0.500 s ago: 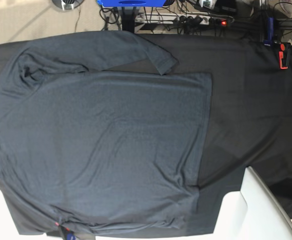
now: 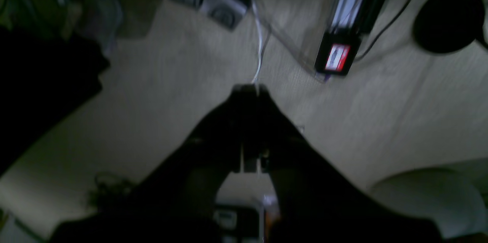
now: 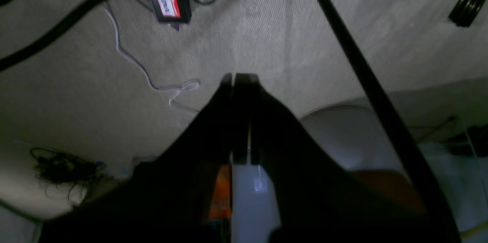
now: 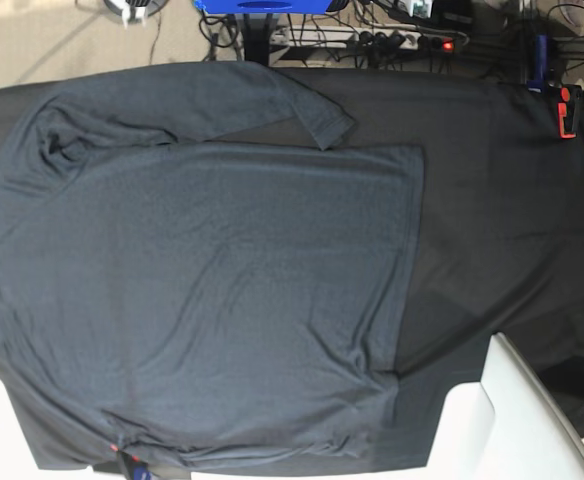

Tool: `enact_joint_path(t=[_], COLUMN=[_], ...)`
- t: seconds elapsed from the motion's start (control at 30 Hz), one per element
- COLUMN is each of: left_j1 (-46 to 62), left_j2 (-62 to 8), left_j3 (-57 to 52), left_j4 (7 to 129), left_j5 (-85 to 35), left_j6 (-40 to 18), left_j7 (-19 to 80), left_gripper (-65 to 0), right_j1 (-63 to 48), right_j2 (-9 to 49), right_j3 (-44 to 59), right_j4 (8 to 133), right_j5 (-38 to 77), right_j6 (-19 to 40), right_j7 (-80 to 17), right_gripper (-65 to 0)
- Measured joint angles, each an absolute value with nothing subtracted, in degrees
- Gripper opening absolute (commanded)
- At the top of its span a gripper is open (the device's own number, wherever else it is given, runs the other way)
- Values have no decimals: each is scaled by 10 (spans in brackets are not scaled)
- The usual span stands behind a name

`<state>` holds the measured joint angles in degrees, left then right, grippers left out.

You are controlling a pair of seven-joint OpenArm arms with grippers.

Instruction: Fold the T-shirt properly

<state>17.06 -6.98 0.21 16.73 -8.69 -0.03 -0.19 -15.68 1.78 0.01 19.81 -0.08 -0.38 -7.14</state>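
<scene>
Slate-grey T-shirt [image 4: 202, 300] flat on black tablecloth [image 4: 502, 220], both grippers closed

Left pincer [image 2: 249, 90] and right pincer [image 3: 239, 78] both closed, empty.

The T-shirt [image 4: 202, 300], dark slate-grey thin knit with long sleeves, lies spread flat over the left part of the worktop. One sleeve runs along its far edge, the cuff pointing right, and the straight hem faces right.
</scene>
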Motion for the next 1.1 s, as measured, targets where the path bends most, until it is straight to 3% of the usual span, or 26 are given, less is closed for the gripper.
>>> enact_joint_path(t=[0.23,0.6,0.8,1.1], left_j1=[165,169,270,433], left_j2=[-69,-70,-74,-127], left_j3=[2,2,-3,-3], left_j4=[156,162,320,649], left_j5=[-87,-87,-91,-181], left_j6=[0,0,-2,-2], left_j7=[-6,-4,-6,-3], left_gripper=[-650,-650,-650,-650], right_j1=[-148,-174,-305,-444], right_j2=[18,17,17,20], right_j3=[0,0,0,1], right_j4=[112,133,331,732], right_j5=[-1,-1,-1,-2], right_j6=[-4,-4,-4,-6], right_j7=[112,122,102,-142], right_gripper=[-650,-650,-650,-650])
